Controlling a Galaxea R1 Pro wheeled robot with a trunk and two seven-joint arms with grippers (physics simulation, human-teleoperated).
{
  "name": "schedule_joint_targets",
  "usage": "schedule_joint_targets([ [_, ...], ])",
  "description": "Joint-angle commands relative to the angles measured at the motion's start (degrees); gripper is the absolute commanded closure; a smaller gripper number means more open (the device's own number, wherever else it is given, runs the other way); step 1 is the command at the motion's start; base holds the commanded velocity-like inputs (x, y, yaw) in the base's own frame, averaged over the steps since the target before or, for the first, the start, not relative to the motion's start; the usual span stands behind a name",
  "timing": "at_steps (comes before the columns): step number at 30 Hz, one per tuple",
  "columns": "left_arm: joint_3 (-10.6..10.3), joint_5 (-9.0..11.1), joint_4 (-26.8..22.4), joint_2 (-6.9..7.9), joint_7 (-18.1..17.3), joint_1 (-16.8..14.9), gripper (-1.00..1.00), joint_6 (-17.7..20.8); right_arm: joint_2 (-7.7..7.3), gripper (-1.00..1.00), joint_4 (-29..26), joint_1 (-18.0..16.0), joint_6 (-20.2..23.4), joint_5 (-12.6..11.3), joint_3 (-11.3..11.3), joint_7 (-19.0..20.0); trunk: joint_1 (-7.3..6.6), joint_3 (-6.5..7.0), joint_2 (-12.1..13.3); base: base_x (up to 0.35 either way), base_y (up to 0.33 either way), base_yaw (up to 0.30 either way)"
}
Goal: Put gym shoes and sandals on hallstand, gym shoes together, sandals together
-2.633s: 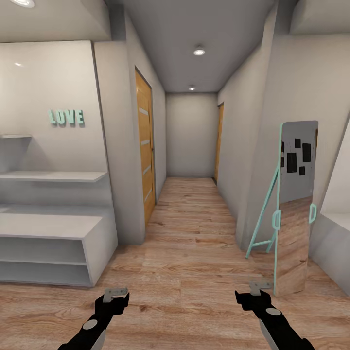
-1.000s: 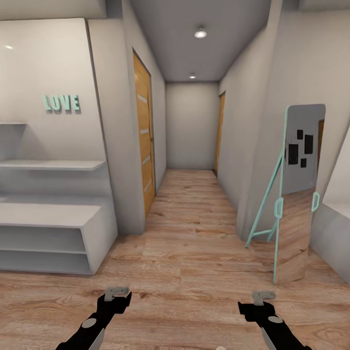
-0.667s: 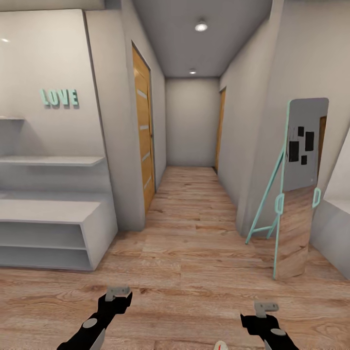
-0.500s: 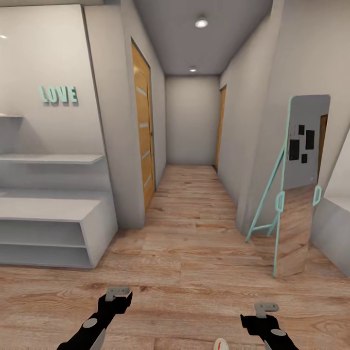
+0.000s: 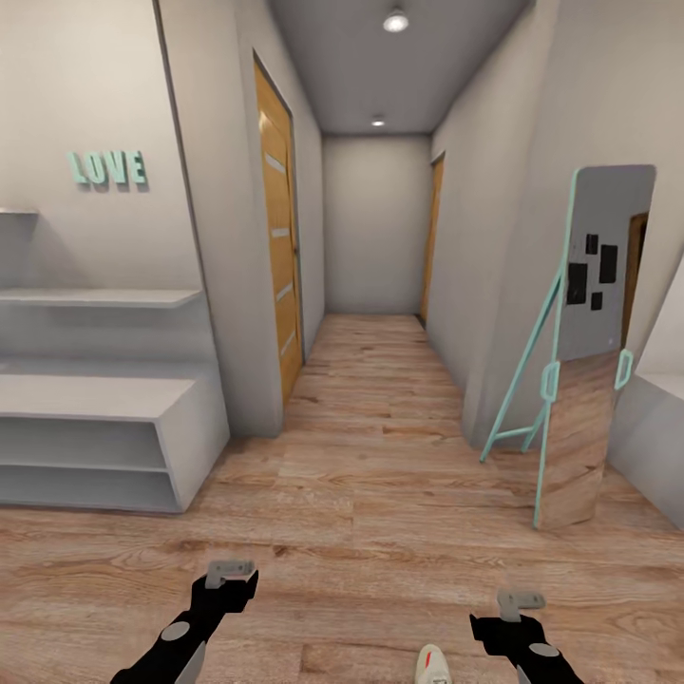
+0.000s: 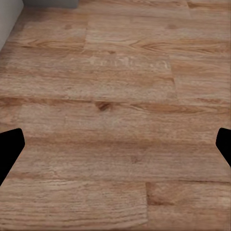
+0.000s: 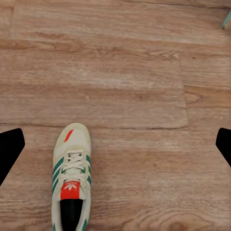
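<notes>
I have both arms held low and forward over the corridor floor (image 5: pixel 380 532), left gripper (image 5: pixel 231 571) and right gripper (image 5: pixel 521 600) pointing down at the planks, which I judge is a carrying-free search pose: the wrist cameras scan the wood while the head looks ahead. Both pairs of fingers stand wide apart and hold nothing; in the left wrist view I see bare planks between the dark fingertips.

One gym shoe (image 7: pixel 71 179) lies flat on the floor, sole down, toe pointing up the corridor, close in front of my base. In the head view only its toe (image 5: pixel 431 663) pokes in at the lower edge, just to the left of the right gripper and apart from it. I can't locate the other gym shoe or the sandals from here.

The hallstand (image 5: pixel 104 397) sits against the left wall under the LOVE letters (image 5: pixel 107 168), its two low shelves bare, well apart from the shoe. A standing mirror (image 5: pixel 584 351) with a mint frame stands on its own legs by the right wall.

Compared with a couple of seconds ago, the whole picture has slid: the letters and the mirror top sit higher in frame, so my camera has tipped down, and the shoe's toe, absent then, has come into sight. The right gripper also sits lower in frame than it did, nearer that shoe
</notes>
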Motion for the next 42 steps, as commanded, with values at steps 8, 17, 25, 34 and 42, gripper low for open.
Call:
schedule_joint_targets([
  [8,0.11,0.09,0.04,0.04,-0.31,-0.04,-1.00,-0.16,-0.04,-1.00,-0.07,-0.01,0.32,0.05,-0.03,-0.11,1.76,-2.23,-3.25,0.000,0.000,0.000],
  [17,0.11,0.02,0.09,-0.09,-0.28,-0.02,-1.00,-0.16,-0.05,-1.00,-0.05,-0.01,0.27,0.02,-0.03,-0.05,3.73,-4.66,-6.86,0.000,0.000,0.000],
  [25,0.11,0.01,0.19,-0.10,-0.30,-0.04,-1.00,-0.16,-0.05,-1.00,-0.05,-0.01,0.27,0.02,-0.03,-0.03,5.49,-6.83,-10.07,0.000,0.000,0.000],
  [34,0.11,0.01,0.22,-0.08,-0.31,-0.04,-1.00,-0.16,-0.03,-1.00,-0.03,-0.01,0.31,0.02,-0.01,-0.03,7.47,-9.26,-13.68,0.000,0.000,0.000],
  [42,0.11,0.01,0.22,-0.03,-0.31,-0.04,-1.00,-0.16,0.03,-1.00,0.03,-0.01,0.32,0.02,0.06,-0.03,9.22,-11.42,-16.89,0.000,0.000,0.000],
])
